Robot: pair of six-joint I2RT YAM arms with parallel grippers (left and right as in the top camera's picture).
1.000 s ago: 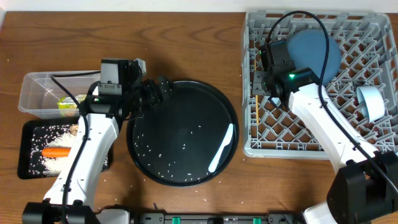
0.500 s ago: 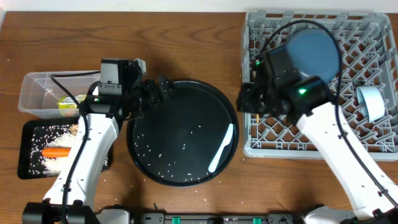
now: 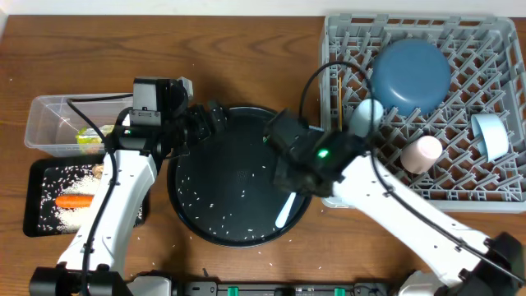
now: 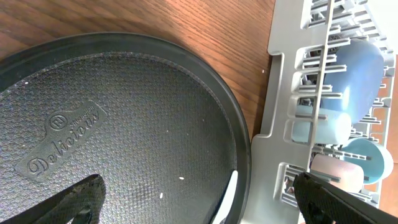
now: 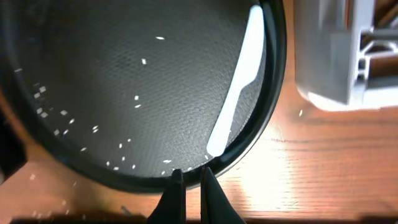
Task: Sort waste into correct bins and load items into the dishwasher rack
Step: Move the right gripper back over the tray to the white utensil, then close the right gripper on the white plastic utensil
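the slim white utensil [image 5: 239,81] is laid along the rim of the round black tray [image 5: 277,68], apparently the last item for the dishwasher rack [image 3: 493,197]; the right fingers [image 5: 176,198] are held together just short of it, the left fingers [image 4: 81,196] spread wide.

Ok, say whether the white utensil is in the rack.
Out. The slim white utensil lies on the round black tray, by its rim, outside the rack.
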